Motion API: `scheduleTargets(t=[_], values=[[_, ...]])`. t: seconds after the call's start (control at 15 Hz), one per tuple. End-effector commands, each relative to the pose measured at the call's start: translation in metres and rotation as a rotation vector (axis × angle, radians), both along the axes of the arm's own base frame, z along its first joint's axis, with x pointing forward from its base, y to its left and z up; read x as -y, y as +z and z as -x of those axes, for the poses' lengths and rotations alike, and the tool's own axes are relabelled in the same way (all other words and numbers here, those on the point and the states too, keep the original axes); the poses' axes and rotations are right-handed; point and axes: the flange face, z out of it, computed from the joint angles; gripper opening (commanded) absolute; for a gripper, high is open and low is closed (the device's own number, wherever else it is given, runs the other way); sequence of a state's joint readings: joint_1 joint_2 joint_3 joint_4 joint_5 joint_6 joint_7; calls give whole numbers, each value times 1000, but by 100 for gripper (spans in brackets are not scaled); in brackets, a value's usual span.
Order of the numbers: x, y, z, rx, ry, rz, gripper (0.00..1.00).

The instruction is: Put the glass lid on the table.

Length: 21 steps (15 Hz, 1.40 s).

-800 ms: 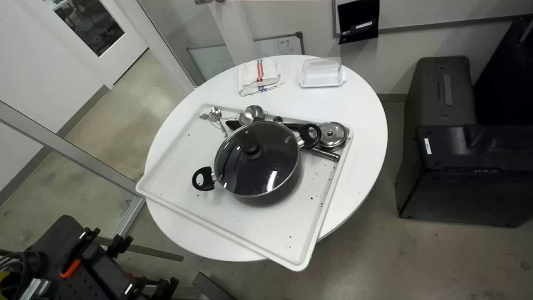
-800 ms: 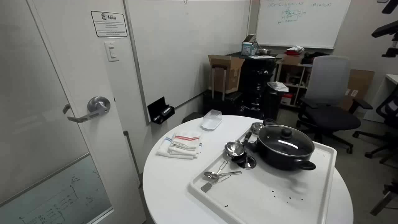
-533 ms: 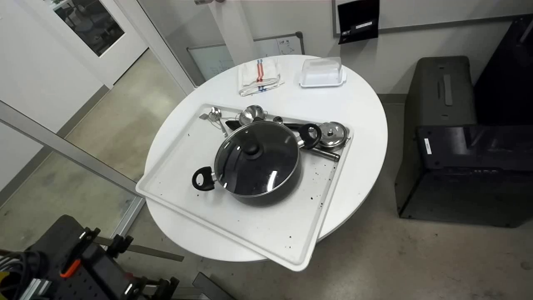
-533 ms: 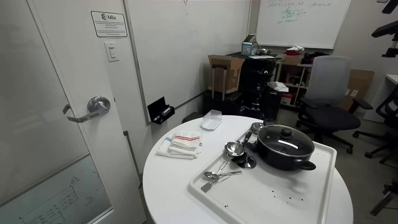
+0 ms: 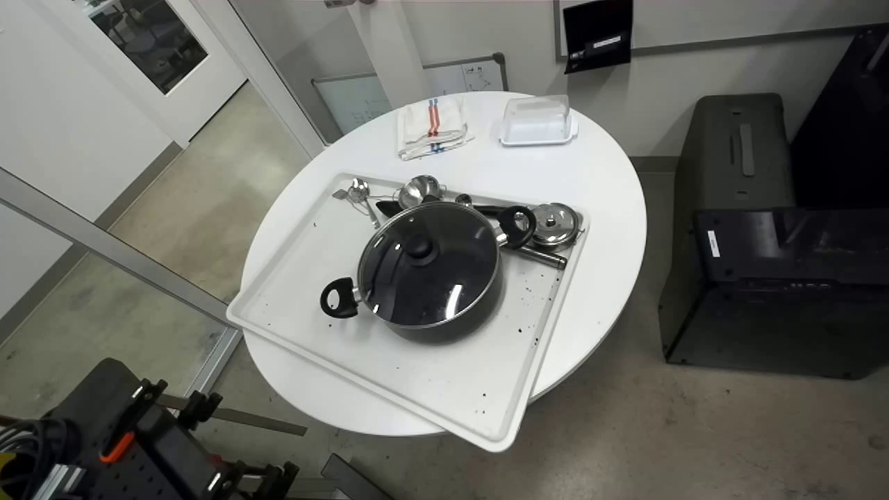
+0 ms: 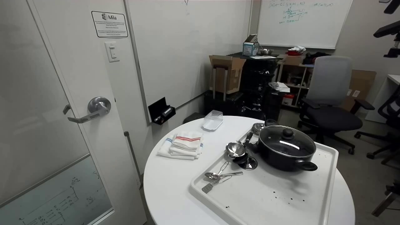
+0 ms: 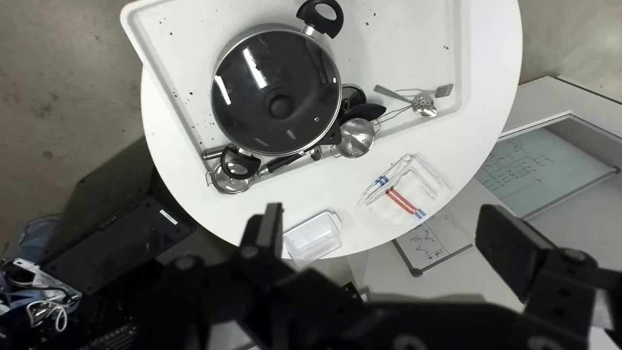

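One Robotiq gripper (image 7: 382,226) shows in the wrist view, its jaws spread wide and pinching nothing. There the glass lid (image 7: 276,91) lies well apart from it, toward 11 o'clock, seated on a black two-handled pot (image 6: 276,160) in the white tray (image 7: 403,53). Round, the lid offers no long axis; the pot's loop handles (image 7: 321,23) run from 1 to 7 o'clock. The lid's knob (image 7: 281,106) looks the likely grasp, so the move presumably heads for 11. For setting down, the round white table (image 7: 308,189) shows past the tray, between 5 and 6 o'clock from the lid.
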<state>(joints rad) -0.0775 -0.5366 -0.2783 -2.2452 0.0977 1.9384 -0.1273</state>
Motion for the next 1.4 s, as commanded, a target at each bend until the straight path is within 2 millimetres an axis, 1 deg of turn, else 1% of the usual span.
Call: scheduleTargets(t=[0.0, 0.13, 0.4, 0.47, 0.53, 0.8, 1.13, 1.33], values=[[-2, -4, -8, -22, -2, 12, 100], [-7, -14, -19, -53, -3, 28, 100], [-19, -48, -51, -138, -2, 70, 100], [-21, -62, -61, -160, -7, 86, 100], [-24, -71, -68, -179, -7, 99, 100], [-31, -125, -99, -246, -19, 169, 100], [-30, -190, -132, -317, -17, 217, 100], [-26, -226, -151, -339, -14, 223, 100]])
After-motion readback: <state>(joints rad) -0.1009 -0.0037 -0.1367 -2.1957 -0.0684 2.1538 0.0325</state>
